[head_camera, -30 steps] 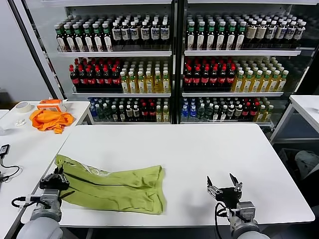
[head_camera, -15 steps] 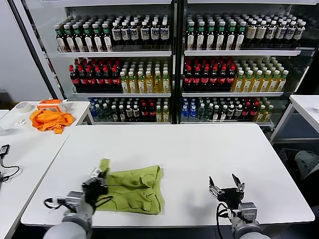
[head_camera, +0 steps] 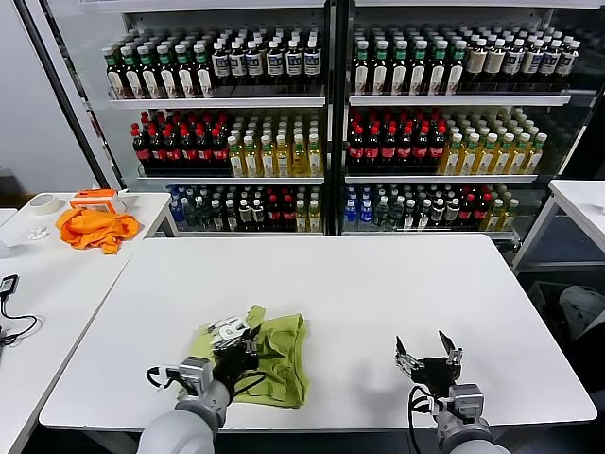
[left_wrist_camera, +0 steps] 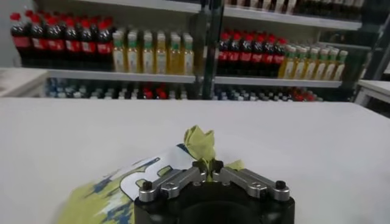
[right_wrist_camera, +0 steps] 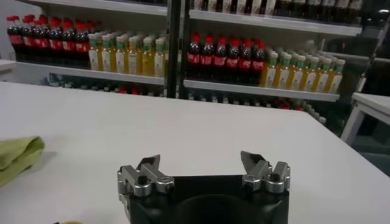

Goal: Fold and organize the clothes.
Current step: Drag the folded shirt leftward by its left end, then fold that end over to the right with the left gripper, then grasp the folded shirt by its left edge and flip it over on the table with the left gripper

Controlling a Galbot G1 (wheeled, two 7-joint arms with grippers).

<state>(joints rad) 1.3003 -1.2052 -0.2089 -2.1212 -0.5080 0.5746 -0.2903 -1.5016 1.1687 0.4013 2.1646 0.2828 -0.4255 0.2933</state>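
The left gripper (head_camera: pixel 241 348) is clenched on a pinch of the lime-green short-sleeved cotton T-shirt (head_camera: pixel 274 364), its metal fingers (left_wrist_camera: pixel 183 178) pressed together around a small peak of thin cloth that stands up between them. The T-shirt lies bunched and partly folded over itself on the white surface (head_camera: pixel 378 284), near the front edge and left of centre, under and just right of that gripper. Its fabric is soft and creased, with a rolled edge along its right side; in the left wrist view a white patch with blue marks shows on the cloth beside the gripper.

The right gripper (head_camera: pixel 427 352) hovers low over the near right part of the surface, well apart from the T-shirt, its two fingers spread wide and holding nothing.

On a side table (head_camera: pixel 142 203) at the far left lies a crumpled bright orange cloth (head_camera: pixel 95 227). Behind the surface stand glass-fronted shelves of bottles (head_camera: pixel 326 123).
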